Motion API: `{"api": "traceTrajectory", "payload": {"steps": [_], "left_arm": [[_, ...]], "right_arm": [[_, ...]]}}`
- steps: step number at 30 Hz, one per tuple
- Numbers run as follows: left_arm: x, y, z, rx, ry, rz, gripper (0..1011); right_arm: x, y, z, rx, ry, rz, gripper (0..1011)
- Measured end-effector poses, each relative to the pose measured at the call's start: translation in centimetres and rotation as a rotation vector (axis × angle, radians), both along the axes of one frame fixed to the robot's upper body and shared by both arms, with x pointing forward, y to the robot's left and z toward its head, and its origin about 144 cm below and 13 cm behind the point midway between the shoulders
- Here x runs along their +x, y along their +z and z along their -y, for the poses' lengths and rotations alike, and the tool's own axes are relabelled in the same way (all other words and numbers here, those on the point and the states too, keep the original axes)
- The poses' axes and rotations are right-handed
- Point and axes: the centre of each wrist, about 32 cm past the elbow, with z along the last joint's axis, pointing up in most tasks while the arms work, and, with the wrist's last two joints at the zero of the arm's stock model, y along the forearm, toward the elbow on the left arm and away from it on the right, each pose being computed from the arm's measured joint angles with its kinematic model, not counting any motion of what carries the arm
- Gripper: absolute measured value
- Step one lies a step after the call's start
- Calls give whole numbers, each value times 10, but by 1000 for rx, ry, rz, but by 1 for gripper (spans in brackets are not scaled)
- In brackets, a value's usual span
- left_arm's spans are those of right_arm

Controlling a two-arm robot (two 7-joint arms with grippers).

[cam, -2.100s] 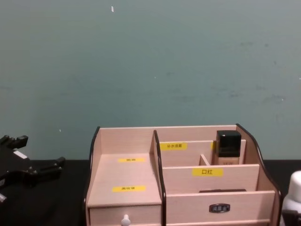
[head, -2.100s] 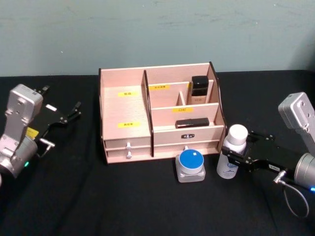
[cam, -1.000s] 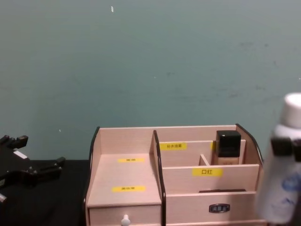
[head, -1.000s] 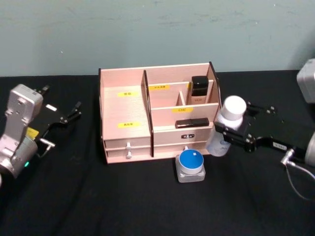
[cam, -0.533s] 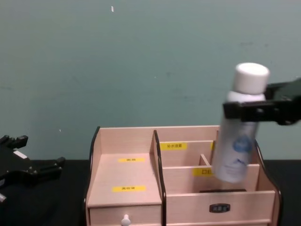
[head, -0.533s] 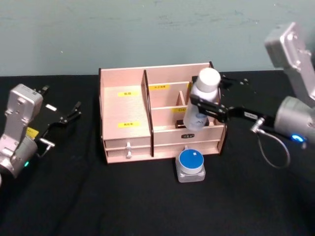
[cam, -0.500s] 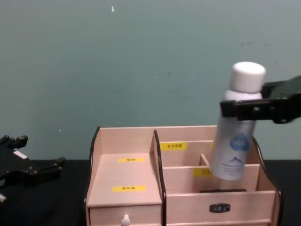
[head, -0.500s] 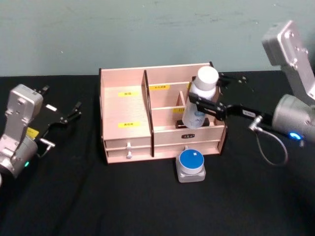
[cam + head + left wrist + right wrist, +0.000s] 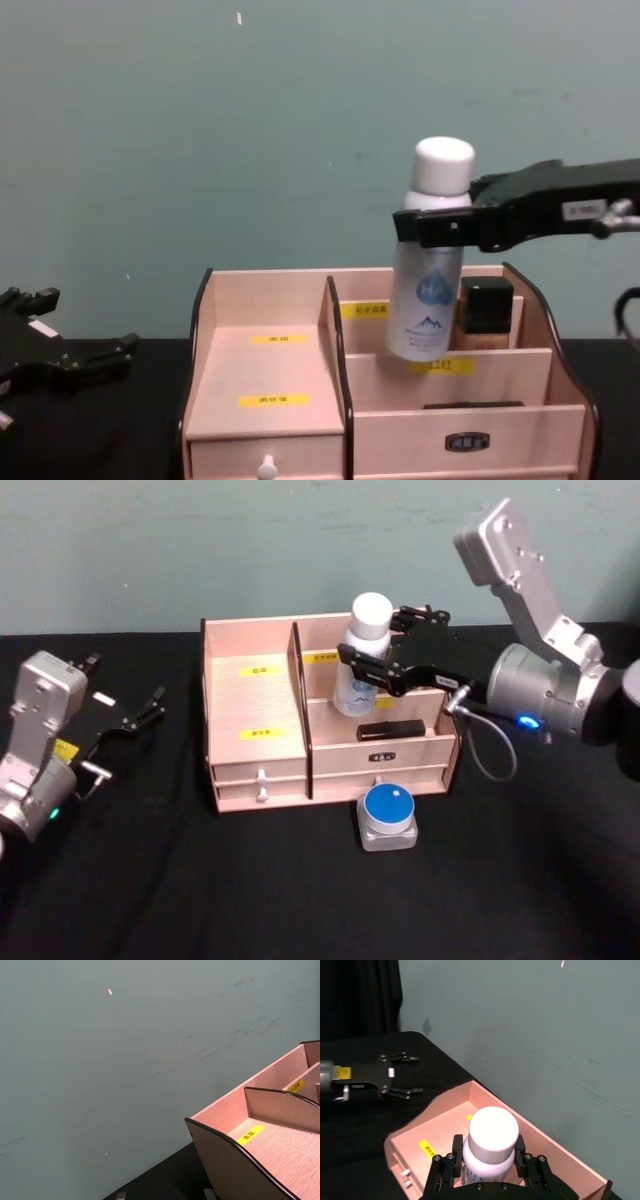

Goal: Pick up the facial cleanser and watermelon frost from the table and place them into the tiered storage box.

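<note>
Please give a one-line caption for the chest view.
Right gripper holds the white-capped bottle over the tiered storage box.

Soft even light; tiered storage box brightest; black table dark, shadows faint.

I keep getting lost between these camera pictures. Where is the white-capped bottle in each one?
Head view: the white-capped bottle is upper middle, clamped in the right gripper above the tiered storage box. The left gripper is parked open at the far left.
Chest view: bottle right of centre, over the box's right-hand compartments.
Right wrist view: bottle bottom centre, cap toward the camera.
Left wrist view: faces the box's left end.
Shared landmark: the box's yellow labels.
</note>
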Motion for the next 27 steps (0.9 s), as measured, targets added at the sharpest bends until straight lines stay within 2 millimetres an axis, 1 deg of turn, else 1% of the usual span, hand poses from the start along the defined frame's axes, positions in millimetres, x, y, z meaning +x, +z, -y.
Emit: {"api": "traceTrajectory", "payload": {"steps": [11, 18, 27], "left_arm": [[0, 0, 0, 0, 0, 0, 1001], [0, 0, 0, 0, 0, 0, 1001], [0, 0, 0, 0, 0, 0, 1001]], "right_arm": [[24, -6, -13, 5, -30, -5, 593], [32, -7, -17, 3, -33, -6, 593], [37, -8, -16, 7, -37, -5, 593]]}}
